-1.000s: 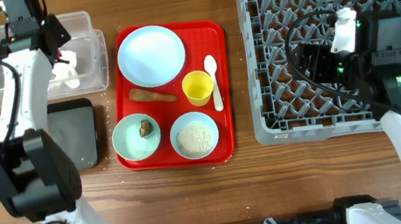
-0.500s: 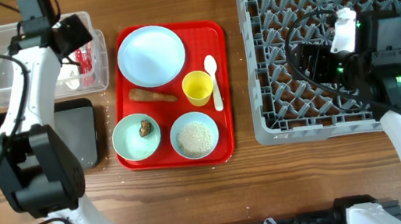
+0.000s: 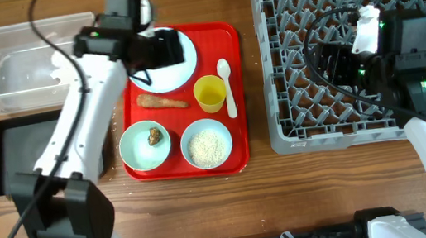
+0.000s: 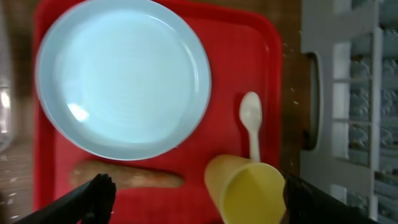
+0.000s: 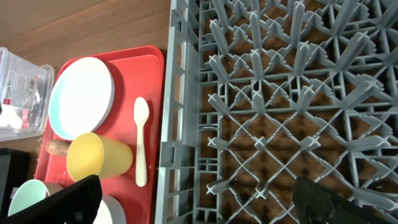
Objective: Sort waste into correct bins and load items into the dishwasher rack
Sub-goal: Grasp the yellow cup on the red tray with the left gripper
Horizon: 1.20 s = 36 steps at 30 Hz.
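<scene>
Bright even light; glare on blurred plate (image 4: 121, 74).

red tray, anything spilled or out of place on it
One thing: the orange-brown food stick lies loose on the bare red tray, between the plate and the bowl holding the brown lump, not in a dish. The cup and the rice bowl stand upright.

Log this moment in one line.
left fingers open over plate | right fingers open over rack | plate, cup, spoon on red tray
</scene>
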Each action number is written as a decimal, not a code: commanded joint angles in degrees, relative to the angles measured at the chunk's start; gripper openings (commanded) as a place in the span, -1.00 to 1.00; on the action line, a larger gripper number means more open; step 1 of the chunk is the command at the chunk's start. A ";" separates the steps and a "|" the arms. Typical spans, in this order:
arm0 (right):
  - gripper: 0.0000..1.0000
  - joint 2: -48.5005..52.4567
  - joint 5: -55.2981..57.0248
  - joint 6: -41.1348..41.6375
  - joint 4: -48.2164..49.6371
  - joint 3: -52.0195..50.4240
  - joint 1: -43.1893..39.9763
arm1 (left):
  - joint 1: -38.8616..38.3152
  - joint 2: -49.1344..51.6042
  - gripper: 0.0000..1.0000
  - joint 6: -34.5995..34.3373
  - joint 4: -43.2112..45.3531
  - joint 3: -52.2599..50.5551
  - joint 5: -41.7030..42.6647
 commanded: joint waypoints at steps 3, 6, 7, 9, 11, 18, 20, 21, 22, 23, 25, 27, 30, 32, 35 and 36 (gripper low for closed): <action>1.00 0.31 -1.14 0.83 0.33 1.01 0.35 | -4.96 -0.52 0.75 0.24 -0.28 -0.09 0.85; 0.99 0.31 -1.14 0.83 0.13 1.01 0.35 | -5.42 0.35 0.73 1.66 -0.22 -0.11 0.26; 0.99 0.31 -1.14 0.85 0.07 1.01 0.35 | -5.25 0.83 0.72 1.66 0.00 -0.11 -0.04; 1.00 0.31 -1.14 0.83 0.02 1.01 0.35 | -5.27 1.70 0.72 1.66 0.24 -0.11 -0.61; 0.99 0.33 -1.14 0.83 0.04 1.01 0.35 | -5.27 2.73 0.70 1.73 0.17 -0.11 -0.81; 1.00 0.37 -1.14 0.83 0.07 1.01 0.35 | -4.68 6.73 0.58 7.19 -4.20 -0.15 -3.80; 0.99 0.37 -1.14 0.87 0.07 1.01 0.35 | -4.09 7.41 0.57 7.72 -4.76 -0.15 -3.78; 0.99 0.37 -1.14 0.85 0.07 1.01 0.35 | -3.93 7.80 0.57 7.74 -5.01 -0.15 -3.76; 0.99 0.37 -1.14 0.85 0.07 1.01 0.35 | -3.89 8.24 0.56 8.33 -5.18 -0.15 -3.72; 1.00 0.37 -1.14 0.85 0.07 1.01 0.35 | -3.91 8.63 0.54 9.35 -5.38 -0.15 -3.10; 0.99 0.37 -1.14 0.85 0.07 1.01 0.35 | -3.91 9.70 0.52 10.73 -5.86 -0.15 -0.37; 1.00 0.37 -1.14 0.85 0.04 1.01 0.35 | -3.91 10.21 0.51 12.48 -6.51 -0.15 2.36; 0.99 0.37 -1.14 0.85 0.04 1.01 0.35 | -3.89 10.56 0.47 13.94 -6.73 -0.15 3.30; 1.00 0.37 -1.14 0.87 0.04 1.01 0.35 | -3.63 10.99 0.41 14.16 -6.64 -0.15 3.32; 0.99 0.37 -1.14 0.85 0.04 1.01 0.35 | -3.76 12.33 0.38 14.14 -6.60 -0.15 3.34; 0.99 0.37 -1.14 0.87 0.04 1.01 0.35 | -3.78 13.00 0.37 14.14 -6.62 -0.15 3.34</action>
